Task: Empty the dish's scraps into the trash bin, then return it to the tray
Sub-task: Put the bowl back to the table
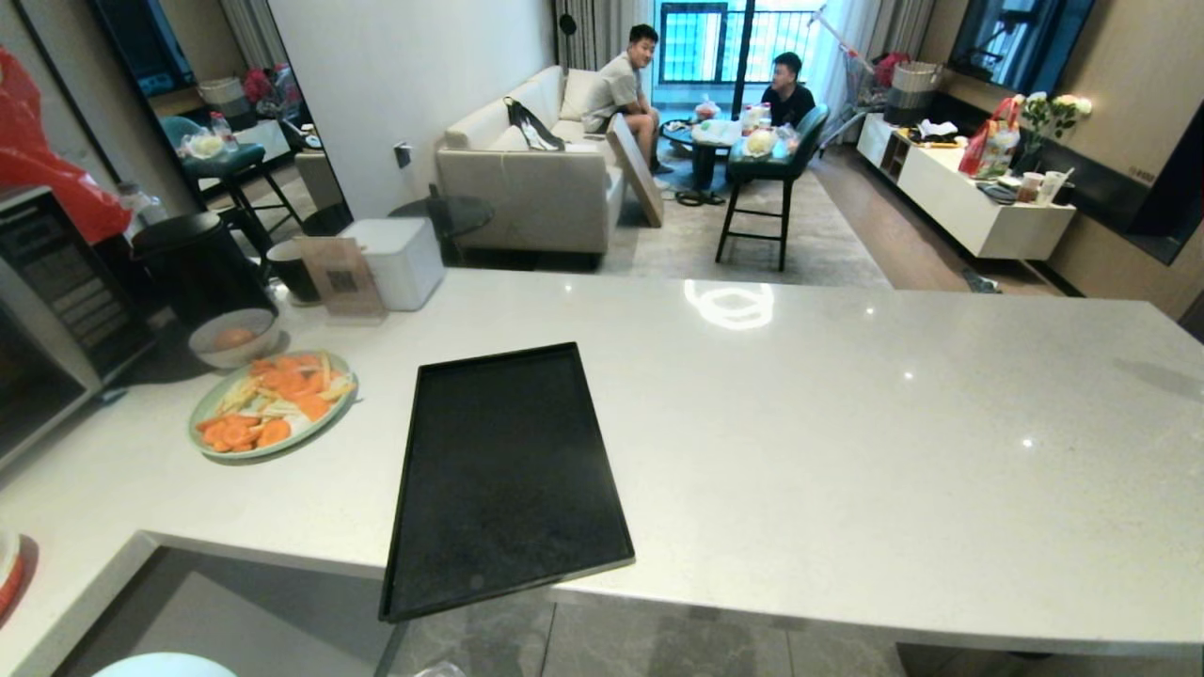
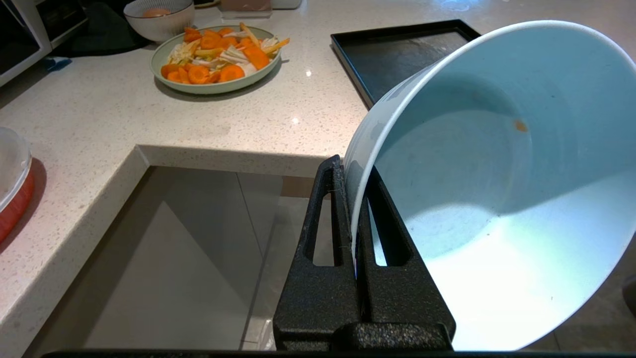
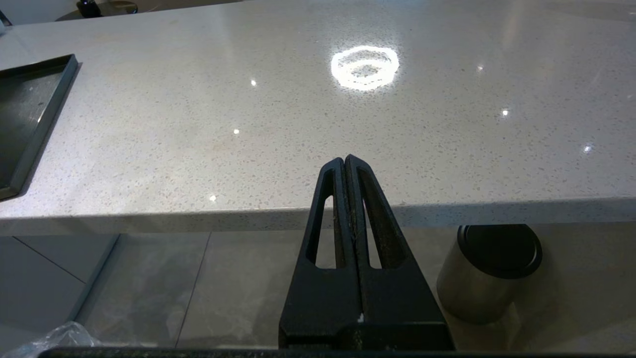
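Observation:
My left gripper [image 2: 350,171] is shut on the rim of the dish [image 2: 497,189], a pale-blue bowl held tilted over the floor in front of the counter's edge. Its smooth inside is bare except for one small orange speck [image 2: 520,126]; no scraps show. A sliver of the dish [image 1: 165,666] appears at the bottom of the head view. The black tray [image 1: 508,470] lies bare on the counter and juts over its front edge. The trash bin is out of view, apart from a bit of crinkled clear plastic [image 3: 64,335] low down. My right gripper [image 3: 345,160] is shut on nothing, before the counter's edge.
A pale-green plate of orange slices [image 1: 273,402] and a greyish-white bowl [image 1: 233,337] sit left of the tray. A steel bin with a black lid [image 3: 489,271] stands on the floor under the counter. A red-rimmed container [image 2: 12,184] sits at the near left. Two people sit far back.

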